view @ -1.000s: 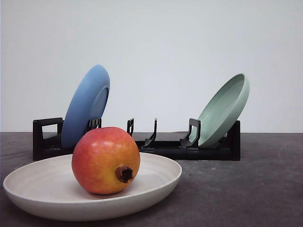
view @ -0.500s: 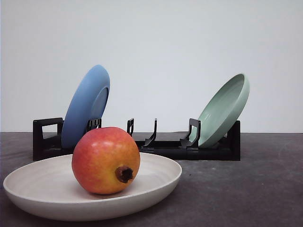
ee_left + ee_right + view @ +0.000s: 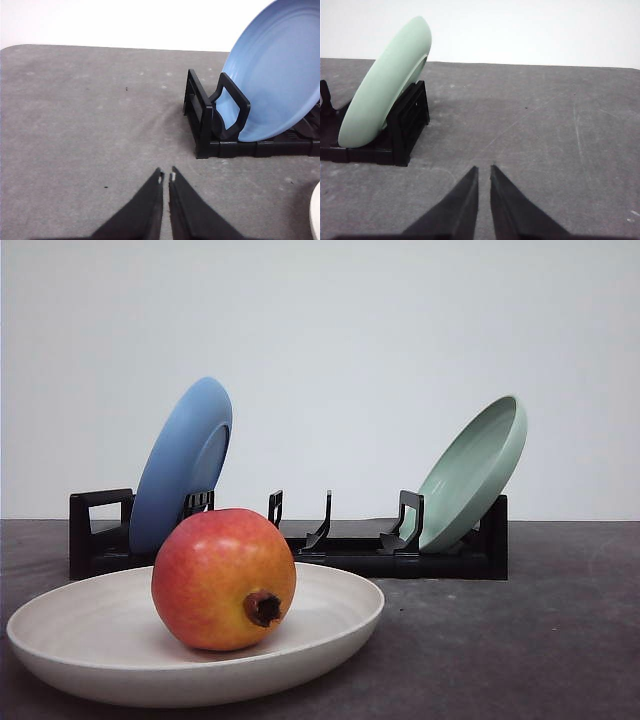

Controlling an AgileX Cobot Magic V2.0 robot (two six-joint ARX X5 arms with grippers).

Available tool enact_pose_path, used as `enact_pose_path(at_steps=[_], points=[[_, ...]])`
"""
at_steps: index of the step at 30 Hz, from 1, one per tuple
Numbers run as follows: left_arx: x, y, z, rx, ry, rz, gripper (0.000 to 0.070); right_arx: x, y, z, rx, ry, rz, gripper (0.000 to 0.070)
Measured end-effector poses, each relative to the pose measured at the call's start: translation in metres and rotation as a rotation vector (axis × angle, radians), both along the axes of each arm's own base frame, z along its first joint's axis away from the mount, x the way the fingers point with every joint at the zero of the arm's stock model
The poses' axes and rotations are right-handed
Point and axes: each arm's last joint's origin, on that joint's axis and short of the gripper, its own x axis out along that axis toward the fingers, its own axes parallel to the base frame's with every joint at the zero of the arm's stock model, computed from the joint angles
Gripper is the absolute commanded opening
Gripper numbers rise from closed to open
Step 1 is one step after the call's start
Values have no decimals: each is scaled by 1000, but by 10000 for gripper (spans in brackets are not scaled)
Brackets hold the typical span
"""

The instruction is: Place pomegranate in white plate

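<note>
The pomegranate (image 3: 223, 578), red fading to orange-yellow with a brown stub facing forward, rests inside the white plate (image 3: 330, 625) at the front left of the table in the front view. A sliver of that plate's rim (image 3: 316, 212) shows in the left wrist view. My left gripper (image 3: 166, 176) hovers shut over bare grey table, away from the fruit, holding nothing. Over open table beside the rack's end, my right gripper (image 3: 483, 169) is likewise shut and empty.
A black dish rack (image 3: 350, 552) stands behind the white plate. A blue plate (image 3: 182, 462) leans in its left end and a pale green plate (image 3: 474, 470) in its right end. The rack's middle slots are vacant. Grey table (image 3: 520, 640) stretches to the right.
</note>
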Motion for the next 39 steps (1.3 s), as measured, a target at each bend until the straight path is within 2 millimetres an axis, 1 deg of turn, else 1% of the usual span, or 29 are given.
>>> enact_pose_path(at_steps=[39], points=[[0, 0, 0, 0, 0, 0, 0, 0, 0, 0, 0, 0, 0, 42]])
